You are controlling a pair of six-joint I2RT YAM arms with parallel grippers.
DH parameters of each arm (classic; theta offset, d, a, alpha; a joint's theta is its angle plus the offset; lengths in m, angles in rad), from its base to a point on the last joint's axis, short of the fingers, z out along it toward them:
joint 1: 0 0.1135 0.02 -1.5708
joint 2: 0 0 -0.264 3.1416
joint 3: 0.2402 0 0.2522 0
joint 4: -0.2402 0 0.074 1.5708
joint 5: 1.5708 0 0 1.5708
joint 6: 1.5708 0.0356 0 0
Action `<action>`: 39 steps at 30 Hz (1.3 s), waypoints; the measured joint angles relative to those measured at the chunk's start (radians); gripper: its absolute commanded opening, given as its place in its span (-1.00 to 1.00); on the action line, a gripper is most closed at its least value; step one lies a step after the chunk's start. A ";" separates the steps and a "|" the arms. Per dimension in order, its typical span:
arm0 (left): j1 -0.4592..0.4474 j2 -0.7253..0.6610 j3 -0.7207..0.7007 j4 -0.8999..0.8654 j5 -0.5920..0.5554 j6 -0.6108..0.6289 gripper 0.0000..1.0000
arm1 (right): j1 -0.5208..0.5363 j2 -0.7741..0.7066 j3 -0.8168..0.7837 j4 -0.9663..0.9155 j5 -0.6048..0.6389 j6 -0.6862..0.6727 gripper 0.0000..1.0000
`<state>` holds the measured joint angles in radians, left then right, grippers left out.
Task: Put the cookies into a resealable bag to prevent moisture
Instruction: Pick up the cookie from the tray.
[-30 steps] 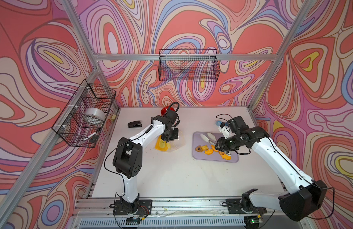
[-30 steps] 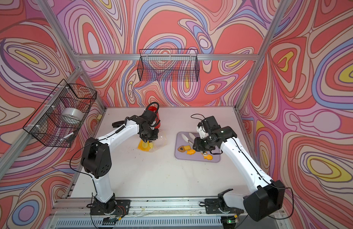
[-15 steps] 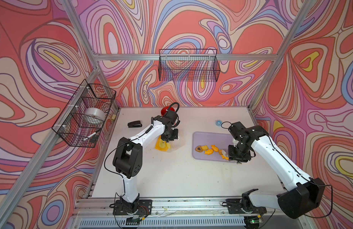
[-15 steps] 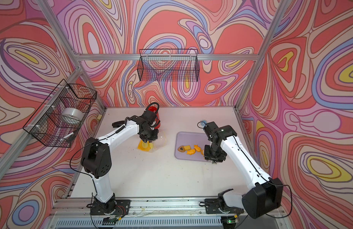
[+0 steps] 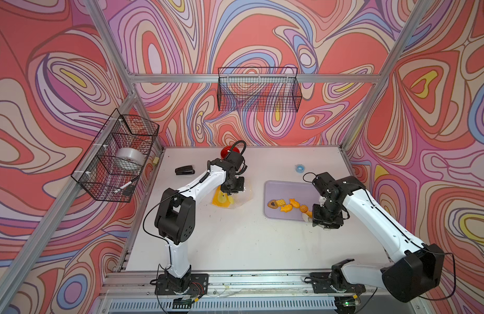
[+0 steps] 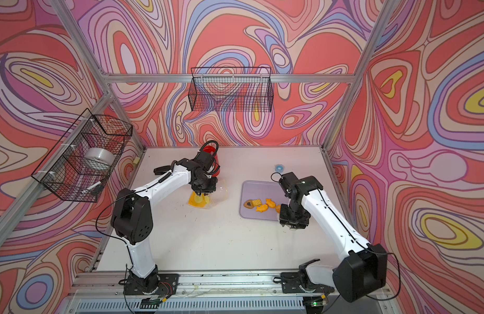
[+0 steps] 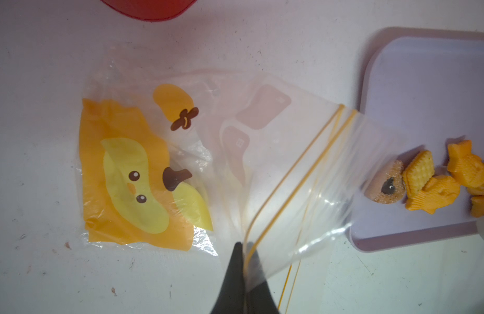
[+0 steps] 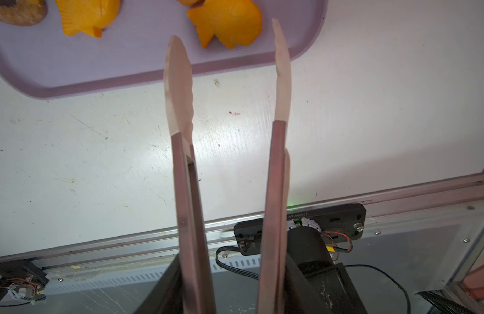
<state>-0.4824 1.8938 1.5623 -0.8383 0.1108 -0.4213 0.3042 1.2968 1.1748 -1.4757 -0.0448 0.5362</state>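
My left gripper (image 7: 244,262) is clenched on the zip edge of the resealable bag (image 7: 143,174). It pinches the plastic at one corner of the mouth, so that end stands raised off the table (image 5: 235,244). The printed end, with the yellow-orange face, lies flat. The bag's mouth points toward the lilac tray (image 7: 425,68), and in my left wrist view the clear flap overlaps the tray's near rim.

The cookies (image 5: 287,205) lie in a loose cluster on the tray. A heart-centred round (image 7: 387,185) touches a yellow square cracker (image 7: 419,170), and orange fish (image 7: 434,197) lie right beside them.

My right gripper (image 5: 321,214) grasps a pair of tongs (image 8: 181,163) by the handles. The two pale tips stand apart and reach over the tray rim nearest my base. One tip is just beside one of the fish, though I cannot tell whether it touches.

In both top views the bag and the tray sit side by side mid-table, the bag toward my left arm and the tray toward my right
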 measured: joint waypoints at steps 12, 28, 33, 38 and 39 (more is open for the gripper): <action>0.005 0.000 -0.006 0.001 -0.003 0.007 -1.00 | -0.010 0.036 -0.040 0.054 -0.009 -0.018 -0.06; 0.005 0.012 -0.004 0.000 0.029 0.035 -1.00 | -0.015 0.002 0.147 0.063 0.009 -0.128 -0.46; 0.005 0.012 -0.004 0.001 0.062 0.036 -1.00 | -0.015 -0.030 0.204 0.100 -0.087 -0.237 -0.47; 0.005 0.012 0.004 0.001 0.088 0.036 -1.00 | 0.009 -0.016 0.198 0.185 -0.236 -0.293 -0.46; 0.005 0.012 0.008 0.000 0.092 0.036 -1.00 | 0.026 -0.013 0.195 0.214 -0.263 -0.300 -0.46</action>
<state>-0.4778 1.9057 1.5707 -0.8379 0.2024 -0.3855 0.3298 1.2839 1.3701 -1.2621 -0.3080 0.2359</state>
